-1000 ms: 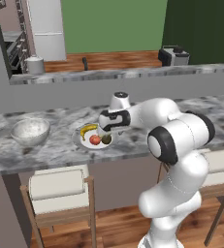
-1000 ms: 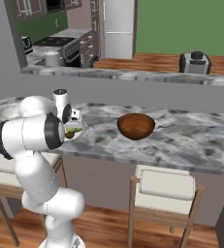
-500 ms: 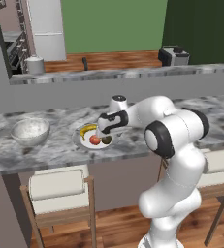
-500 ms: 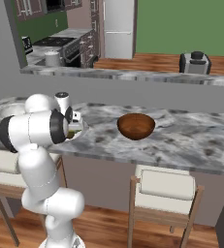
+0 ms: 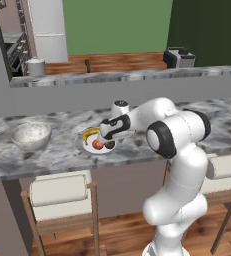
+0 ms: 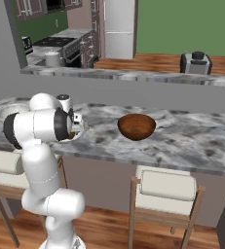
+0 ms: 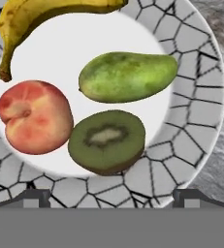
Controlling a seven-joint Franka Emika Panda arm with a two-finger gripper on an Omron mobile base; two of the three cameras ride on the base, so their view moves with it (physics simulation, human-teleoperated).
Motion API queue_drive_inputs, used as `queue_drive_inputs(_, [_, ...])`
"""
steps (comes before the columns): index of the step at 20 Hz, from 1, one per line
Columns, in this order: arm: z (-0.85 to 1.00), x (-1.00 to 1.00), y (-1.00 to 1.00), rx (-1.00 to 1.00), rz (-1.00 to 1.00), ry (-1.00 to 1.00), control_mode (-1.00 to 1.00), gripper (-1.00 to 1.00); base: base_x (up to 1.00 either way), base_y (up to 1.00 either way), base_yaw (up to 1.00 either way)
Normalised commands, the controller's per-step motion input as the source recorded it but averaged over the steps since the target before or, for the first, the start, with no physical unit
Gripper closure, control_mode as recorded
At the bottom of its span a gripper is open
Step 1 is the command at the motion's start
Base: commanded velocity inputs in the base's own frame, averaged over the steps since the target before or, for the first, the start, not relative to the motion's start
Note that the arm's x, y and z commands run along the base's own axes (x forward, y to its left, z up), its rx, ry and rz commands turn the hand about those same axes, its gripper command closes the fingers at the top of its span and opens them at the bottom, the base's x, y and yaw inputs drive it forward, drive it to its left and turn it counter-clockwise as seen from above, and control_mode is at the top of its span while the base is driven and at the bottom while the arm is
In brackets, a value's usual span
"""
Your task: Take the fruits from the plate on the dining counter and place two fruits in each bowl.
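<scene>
– How was the gripper [image 7: 111, 196]?
– Wide open, empty, just above the plate [image 7: 200, 101].
– And the fruit?
– Banana [image 7: 40, 14], peach [image 7: 33, 116], mango [image 7: 128, 76] and kiwi [image 7: 106, 140] all lay there, on the plate.

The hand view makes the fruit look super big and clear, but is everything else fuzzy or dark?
In the hand view the banana, green fruit, red fruit and kiwi-like fruit look sharp and evenly lit on the plate, with no glare. In the left base view the same plate is small and soft. In the right base view the brown bowl casts no visible shadow.
</scene>
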Motion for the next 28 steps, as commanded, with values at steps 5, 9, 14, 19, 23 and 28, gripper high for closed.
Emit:
queue_drive_inputs(5, [-0.22, 0.24, 0.11, 0.00, 0.00, 0.01, -1.00, -1.00, 0.00, 0.00, 0.00])
queue_drive_inputs(9, [-0.14, 0.25, 0.07, 0.00, 0.00, 0.00, -1.00, -1.00, 0.00, 0.00, 0.00])
queue_drive_inputs(14, [-0.06, 0.23, 0.02, 0.00, 0.00, 0.00, -1.00, -1.00, 0.00, 0.00, 0.00])
queue_drive_inputs(19, [-0.12, 0.02, 0.00, 0.00, 0.00, 0.04, -1.00, -1.00, 0.00, 0.00, 0.00])
queue_drive_inputs(23, [-0.22, 0.00, 0.00, 0.00, 0.00, 0.09, -1.00, -1.00, 0.00, 0.00, 0.00])
queue_drive_inputs(28, [-0.18, 0.00, 0.00, 0.00, 0.00, 0.13, -1.00, -1.00, 0.00, 0.00, 0.00])
